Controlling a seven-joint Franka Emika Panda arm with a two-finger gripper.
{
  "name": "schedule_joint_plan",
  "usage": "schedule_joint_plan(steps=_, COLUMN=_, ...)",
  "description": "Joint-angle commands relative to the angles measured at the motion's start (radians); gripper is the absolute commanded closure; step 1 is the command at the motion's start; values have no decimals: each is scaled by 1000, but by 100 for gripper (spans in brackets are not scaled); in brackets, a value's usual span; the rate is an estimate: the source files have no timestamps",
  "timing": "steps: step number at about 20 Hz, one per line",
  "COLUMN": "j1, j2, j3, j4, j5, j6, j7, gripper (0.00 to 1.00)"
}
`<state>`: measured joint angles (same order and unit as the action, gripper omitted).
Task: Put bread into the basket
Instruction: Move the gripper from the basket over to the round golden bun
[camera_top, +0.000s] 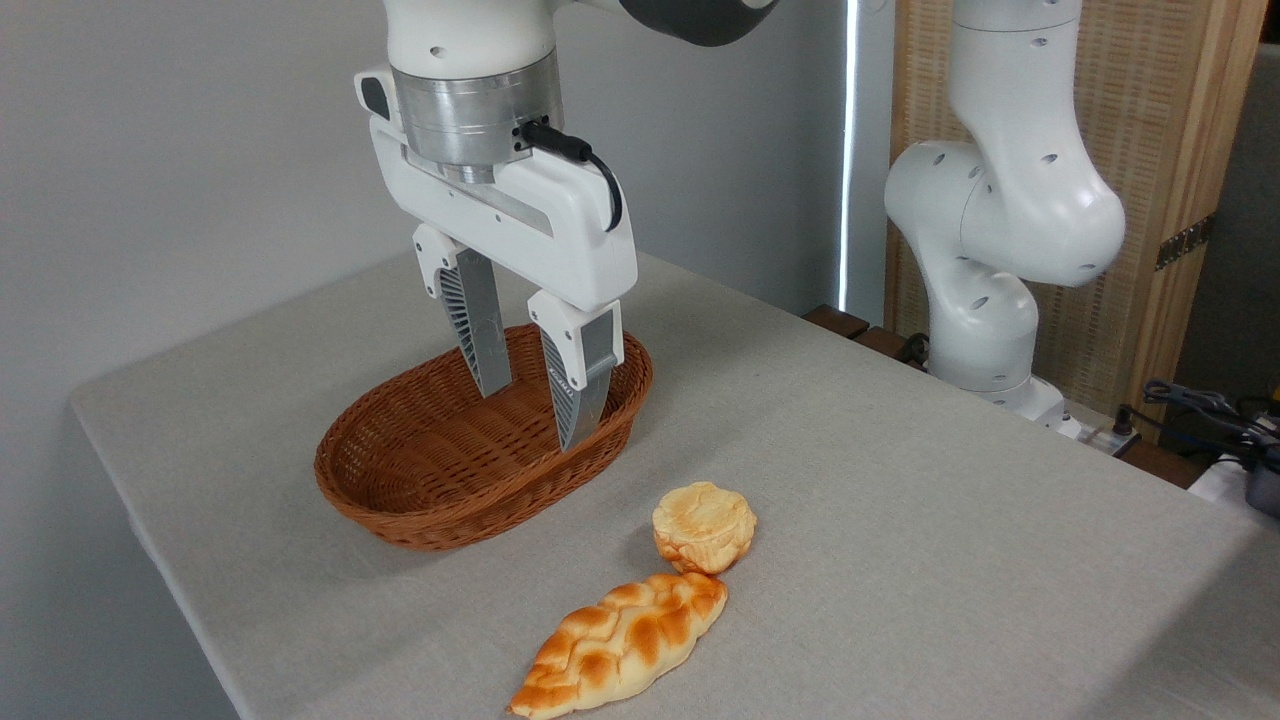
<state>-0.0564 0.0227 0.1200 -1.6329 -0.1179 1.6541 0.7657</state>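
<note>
The bread (703, 526), a small round scalloped bun with toasted patches, lies on the grey tablecloth to the lower right of the basket. The reddish-brown oval wicker basket (480, 447) holds nothing. My gripper (530, 420) hangs over the basket's right half, pointing down, open with nothing between its fingers. It is up and to the left of the bun, well apart from it.
A longer braided golden loaf (622, 644) lies just in front of the bun, touching it, near the table's front edge. The arm's white base (985, 290) stands at the back right beside a wooden screen. Cables lie at the far right.
</note>
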Motion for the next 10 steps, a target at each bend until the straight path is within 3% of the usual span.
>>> schedule_joint_plan(steps=1, j1=10, j2=-21, j3=-16, j4=-22, j5=3, j6=10, j7=0, gripper=0)
schedule_joint_plan(steps=10, j1=6, j2=-30, j3=-22, j4=-73, j5=9, j6=21, j7=1, gripper=0)
